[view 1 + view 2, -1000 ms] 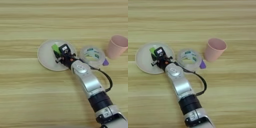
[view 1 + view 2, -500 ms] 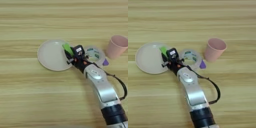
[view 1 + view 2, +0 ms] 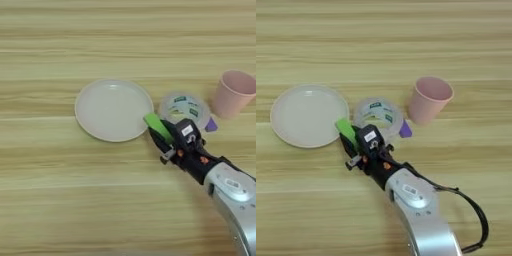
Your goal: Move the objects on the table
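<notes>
My right gripper (image 3: 162,135) is shut on the small bright green block (image 3: 157,126), which it holds just off the right rim of the round pale plate (image 3: 112,109). Nothing lies on the plate. Right behind the gripper lies the clear round roll of tape with green-white markings (image 3: 184,107). The small purple block (image 3: 211,125) lies at that roll's right side, next to the upright pink cup (image 3: 232,93). In the right eye view the same green block (image 3: 347,129) sits between the plate (image 3: 308,115) and the clear roll of tape (image 3: 378,113).
The silver forearm (image 3: 416,200) comes in from the bottom right, with a black cable (image 3: 476,220) looping at its side. The wooden table (image 3: 100,40) stretches wide on all sides of the group.
The gripper has carried the green block from the plate's middle rightward, over the rim and toward me. The plate now holds nothing. The roll of tape, the cup and the purple block have stayed put.
</notes>
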You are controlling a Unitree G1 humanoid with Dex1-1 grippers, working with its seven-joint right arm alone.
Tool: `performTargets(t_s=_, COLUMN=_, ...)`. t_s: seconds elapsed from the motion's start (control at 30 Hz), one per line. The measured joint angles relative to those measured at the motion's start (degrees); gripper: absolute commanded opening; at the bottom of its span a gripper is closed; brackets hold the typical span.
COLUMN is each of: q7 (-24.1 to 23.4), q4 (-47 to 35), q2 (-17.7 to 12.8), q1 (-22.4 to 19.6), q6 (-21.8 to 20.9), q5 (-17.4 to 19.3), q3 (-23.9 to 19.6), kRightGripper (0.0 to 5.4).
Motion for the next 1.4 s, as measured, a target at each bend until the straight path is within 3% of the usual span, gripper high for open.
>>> performTargets(t_s=0.27, q7=1.1, q4=-0.3, q2=-1.9, q1=3.4, q6=0.6, q5=0.2, q3=-0.3, kRightGripper=1.39)
performTargets(t_s=0.5, q7=0.7, q4=4.4, q2=-1.9, q1=3.4, q6=0.0, q5=0.0, q3=-0.8, kRightGripper=1.39)
performTargets(t_s=0.73, q7=-0.5, q4=11.5, q2=-1.8, q1=1.2, q6=-3.2, q5=-1.2, q3=-0.8, kRightGripper=1.39)
performTargets(t_s=0.77, q7=-0.5, q4=11.8, q2=-1.8, q1=0.9, q6=-3.5, q5=-1.2, q3=-0.8, kRightGripper=1.75)
performTargets(t_s=1.03, q7=-2.1, q4=15.6, q2=-1.3, q1=-0.8, q6=-7.8, q5=-2.0, q3=-0.5, kRightGripper=2.68)
performTargets(t_s=1.4, q7=-1.4, q4=13.7, q2=-1.8, q1=0.7, q6=-8.4, q5=-2.0, q3=0.3, kRightGripper=4.06)
